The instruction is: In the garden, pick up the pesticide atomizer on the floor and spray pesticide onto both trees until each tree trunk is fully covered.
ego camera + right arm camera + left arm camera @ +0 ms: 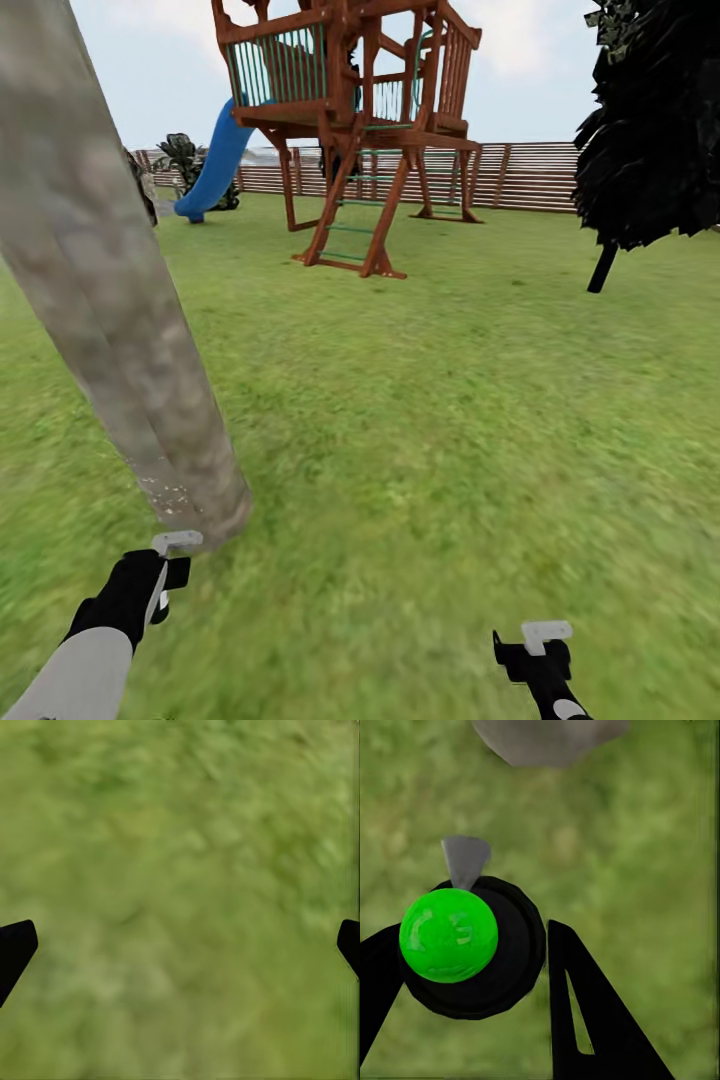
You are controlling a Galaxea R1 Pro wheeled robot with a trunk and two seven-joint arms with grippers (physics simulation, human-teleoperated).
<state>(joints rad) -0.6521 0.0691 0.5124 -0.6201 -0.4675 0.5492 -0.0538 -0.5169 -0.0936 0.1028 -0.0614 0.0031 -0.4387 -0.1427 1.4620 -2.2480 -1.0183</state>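
Note:
A thick mottled grey-brown tree trunk (110, 300) leans across the left of the head view. Tiny white pesticide specks (165, 492) dot its lowest part. My left gripper (165, 578) hangs just in front of the trunk's foot. In the left wrist view it (472, 937) is shut on the pesticide atomizer (448, 935), a black round body with a bright green cap. The atomizer's grey nozzle (465, 859) points toward the trunk base (547, 739). My right gripper (532, 655) is open over the grass (180, 870), holding nothing.
A brown wooden play tower (350, 120) with a blue slide (215, 165) stands ahead on the lawn. The slat fence (530, 175) runs behind it. A slim dark-leaved tree (650, 130) stands at the right. Open grass (450, 420) lies between.

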